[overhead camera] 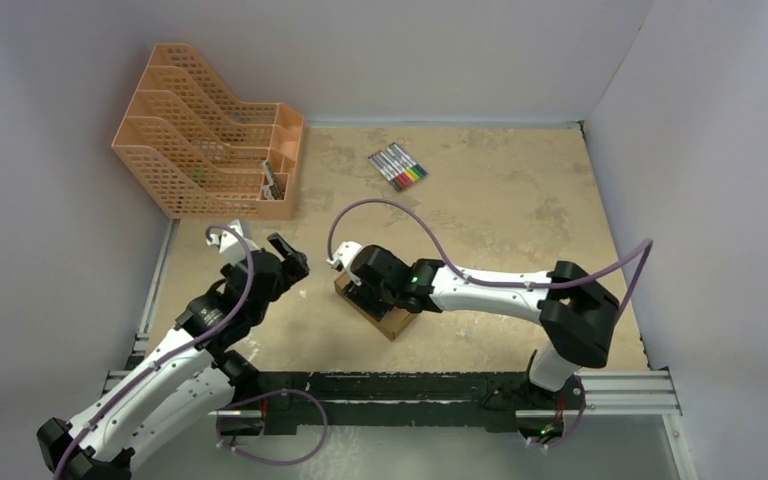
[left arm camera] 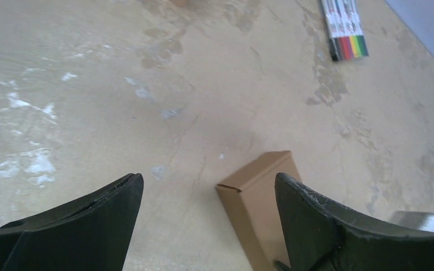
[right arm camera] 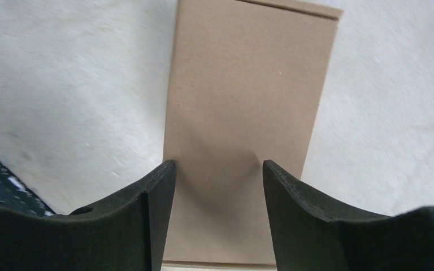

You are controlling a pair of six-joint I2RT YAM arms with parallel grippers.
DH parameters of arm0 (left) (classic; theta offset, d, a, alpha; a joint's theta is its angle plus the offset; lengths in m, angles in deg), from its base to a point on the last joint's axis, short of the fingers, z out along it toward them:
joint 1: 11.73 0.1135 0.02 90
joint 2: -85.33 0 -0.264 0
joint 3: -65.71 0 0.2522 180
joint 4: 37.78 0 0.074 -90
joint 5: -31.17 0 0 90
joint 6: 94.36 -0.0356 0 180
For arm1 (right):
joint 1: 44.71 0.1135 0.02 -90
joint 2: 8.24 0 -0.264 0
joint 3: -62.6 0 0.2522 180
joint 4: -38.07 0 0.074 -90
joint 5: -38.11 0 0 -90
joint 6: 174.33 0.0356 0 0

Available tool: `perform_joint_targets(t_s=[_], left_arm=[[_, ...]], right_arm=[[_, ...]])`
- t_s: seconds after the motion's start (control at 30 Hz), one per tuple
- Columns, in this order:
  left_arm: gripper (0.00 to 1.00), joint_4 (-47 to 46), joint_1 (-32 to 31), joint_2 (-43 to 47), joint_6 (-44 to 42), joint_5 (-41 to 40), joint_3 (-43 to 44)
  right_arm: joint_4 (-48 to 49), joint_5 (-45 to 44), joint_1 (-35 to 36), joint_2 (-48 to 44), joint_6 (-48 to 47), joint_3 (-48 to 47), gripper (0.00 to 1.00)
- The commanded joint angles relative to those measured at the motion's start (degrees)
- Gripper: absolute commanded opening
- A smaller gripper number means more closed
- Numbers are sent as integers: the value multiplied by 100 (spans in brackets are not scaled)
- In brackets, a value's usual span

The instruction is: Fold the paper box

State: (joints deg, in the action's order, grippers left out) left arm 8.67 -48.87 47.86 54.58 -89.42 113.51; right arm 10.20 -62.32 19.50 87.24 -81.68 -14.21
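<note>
The box (right arm camera: pixel 248 84) is plain brown cardboard, closed into a small rectangular block with sharp edges. It lies flat on the table (overhead camera: pixel 520 200), close to the middle of the near edge and turned at an angle to it.

The right gripper (right arm camera: pixel 217 166) is over the box with its jaws parted. Both fingertips are on or just above the top face – contact cannot be confirmed – and neither side wall is clamped. The left gripper (left arm camera: pixel 208 178) is spread wide and holds nothing; it hangs toward the near-left corner, beside the box but apart from it.

The rack (overhead camera: pixel 210 130) – orange mesh, stepped slots – stands in the far-left corner. Its low front pocket holds a few dark pens (overhead camera: pixel 272 182).

A row of markers (overhead camera: pixel 398 167) lies near the far edge. The tabletop is tan and worn with pale blotches. Pale walls close the far, left and right edges.
</note>
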Motion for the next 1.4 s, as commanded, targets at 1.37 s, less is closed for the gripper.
perform_joint_targets(t_s=[1.37], left_arm=[[99,213,2458,3119,-3438,-2376,847]], right_arm=[[-412,-3637,-4418,-7862,603,2429,99]])
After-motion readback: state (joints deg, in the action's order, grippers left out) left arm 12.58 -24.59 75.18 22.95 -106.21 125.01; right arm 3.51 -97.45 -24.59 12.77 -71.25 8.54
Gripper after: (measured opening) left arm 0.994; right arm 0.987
